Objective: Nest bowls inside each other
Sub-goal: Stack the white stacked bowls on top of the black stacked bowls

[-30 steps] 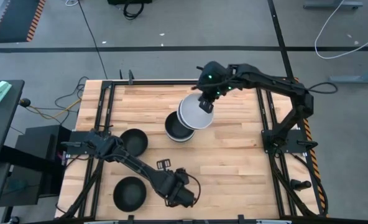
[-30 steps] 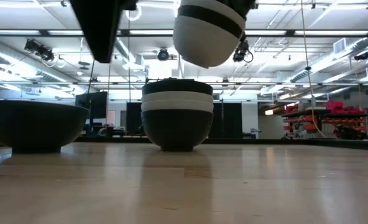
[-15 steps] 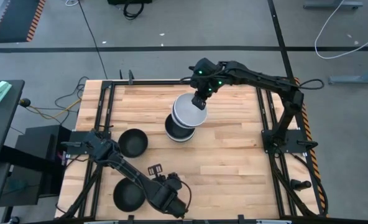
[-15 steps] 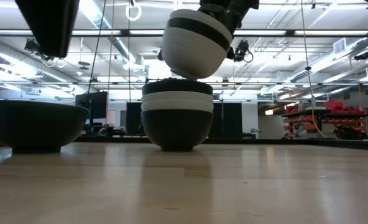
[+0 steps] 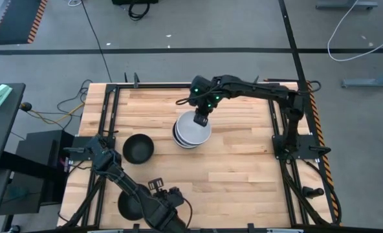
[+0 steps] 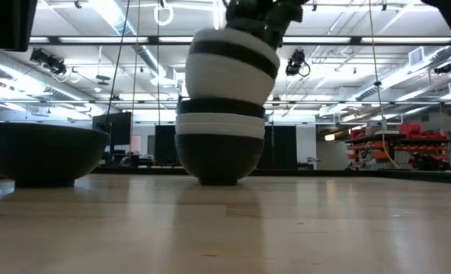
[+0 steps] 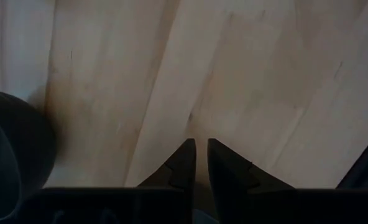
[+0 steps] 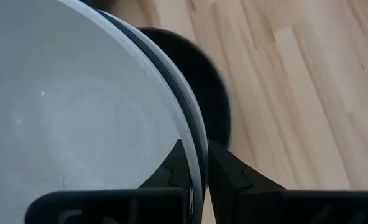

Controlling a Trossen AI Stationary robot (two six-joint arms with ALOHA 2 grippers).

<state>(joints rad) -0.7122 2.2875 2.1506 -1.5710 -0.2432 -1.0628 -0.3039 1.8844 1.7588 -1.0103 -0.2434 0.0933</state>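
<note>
The right gripper (image 5: 202, 120), clamped on the rim of the tilted bowl stack (image 6: 231, 65), hangs over the table stack (image 6: 218, 144), so an off-centre release could jam or topple it, while the left gripper (image 7: 201, 163) waits nearly closed and empty

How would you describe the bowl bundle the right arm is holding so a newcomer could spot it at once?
Start at the wooden table and find the stack of bowls near its middle. Tilted on top sits the held bundle, its rim pinched by the right tool. It alone is white with a black band and gripped from above; the two lone black bowls sit off to the left.
</note>
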